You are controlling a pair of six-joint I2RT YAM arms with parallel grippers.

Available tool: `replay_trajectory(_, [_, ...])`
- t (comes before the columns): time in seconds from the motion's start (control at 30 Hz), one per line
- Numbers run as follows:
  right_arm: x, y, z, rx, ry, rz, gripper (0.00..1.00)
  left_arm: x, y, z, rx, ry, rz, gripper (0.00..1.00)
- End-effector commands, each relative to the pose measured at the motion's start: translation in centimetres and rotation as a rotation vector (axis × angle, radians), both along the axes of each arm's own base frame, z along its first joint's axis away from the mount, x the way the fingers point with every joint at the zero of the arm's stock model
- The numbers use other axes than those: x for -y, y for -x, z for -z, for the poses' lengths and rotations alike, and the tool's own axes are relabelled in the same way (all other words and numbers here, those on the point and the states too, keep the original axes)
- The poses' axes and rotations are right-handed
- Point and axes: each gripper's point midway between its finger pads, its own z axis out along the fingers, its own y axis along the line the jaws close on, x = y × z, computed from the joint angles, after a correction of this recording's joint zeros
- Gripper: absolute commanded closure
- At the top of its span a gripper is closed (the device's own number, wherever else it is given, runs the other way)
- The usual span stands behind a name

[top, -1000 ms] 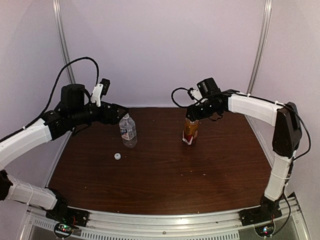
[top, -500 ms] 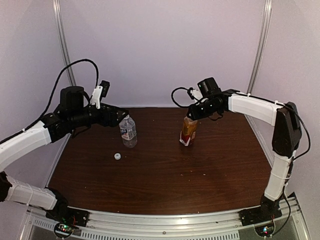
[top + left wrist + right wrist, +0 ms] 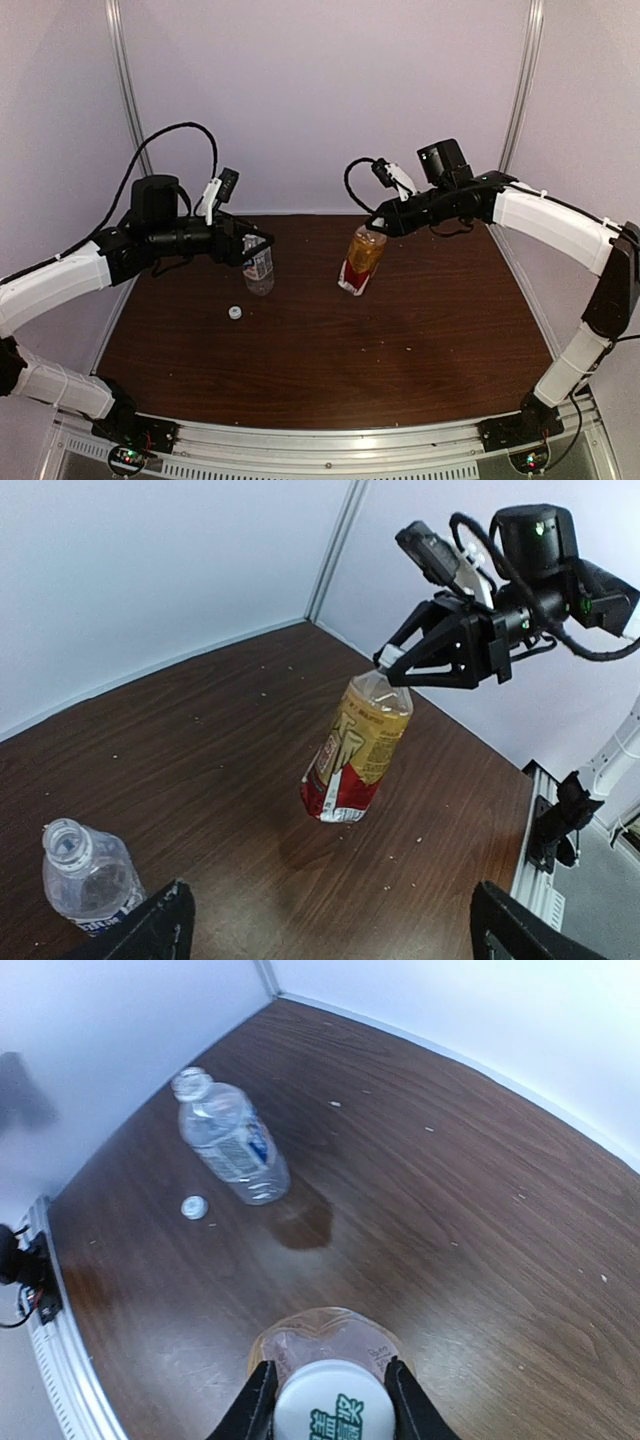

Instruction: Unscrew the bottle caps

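My right gripper [image 3: 377, 229] is shut on the white cap [image 3: 326, 1415] of the amber bottle [image 3: 359, 261], one finger on each side of the cap. That bottle [image 3: 356, 749], with its red-white label, hangs tilted and its base appears just off the table. The clear bottle [image 3: 258, 266] stands upright with an open neck [image 3: 65, 838]. Its loose white cap [image 3: 234, 313] lies on the table in front of it. My left gripper [image 3: 249, 247] is open beside the clear bottle, which sits by its left finger [image 3: 152, 927]. Nothing is between its jaws.
The dark wood table [image 3: 400, 360] is walled in by white panels at the back and sides, with metal posts [image 3: 519, 95] in the corners. A small shadow falls on the wood near the clear bottle [image 3: 230, 1142]. The right wrist view shows the loose cap left of centre.
My right gripper has shut on the amber bottle's cap and drawn it up and leftward, tilting the bottle. My left arm has moved right, closer to the clear bottle.
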Motion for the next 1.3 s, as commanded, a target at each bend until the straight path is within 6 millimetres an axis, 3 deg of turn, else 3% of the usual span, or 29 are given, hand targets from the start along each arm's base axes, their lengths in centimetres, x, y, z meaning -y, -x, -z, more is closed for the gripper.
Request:
replay_trajectory(0.0, [-3.7,5.9,-3.9,0.049,-0.117,-0.287,1.0,2.9,2.6,-2.5,0.13,0.029,0.174,0.04])
replay_trajectory(0.23, [-7.0,12.0,-7.1,0.086,-0.232,-0.554,1.0,6.6,5.2,-0.8,0.156,-0.007,0.368,0.07])
replay_trajectory(0.47, [-8.3,14.9,-8.9,0.101,-0.307,-0.679,1.0,9.1,6.5,0.3,0.165,-0.024,0.49,0.02])
replay_trajectory(0.8, [-8.4,15.7,-9.6,0.116,-0.355,-0.707,1.0,11.8,9.0,1.1,0.113,-0.004,0.656,0.02])
replay_trajectory(0.93, [-8.2,15.8,-9.8,0.131,-0.354,-0.704,1.0,12.0,9.5,1.3,0.097,0.009,0.685,0.03])
replay_trajectory(1.27, [-8.5,15.6,-9.9,0.127,-0.387,-0.693,1.0,12.3,10.3,2.1,0.05,0.032,0.739,0.17])
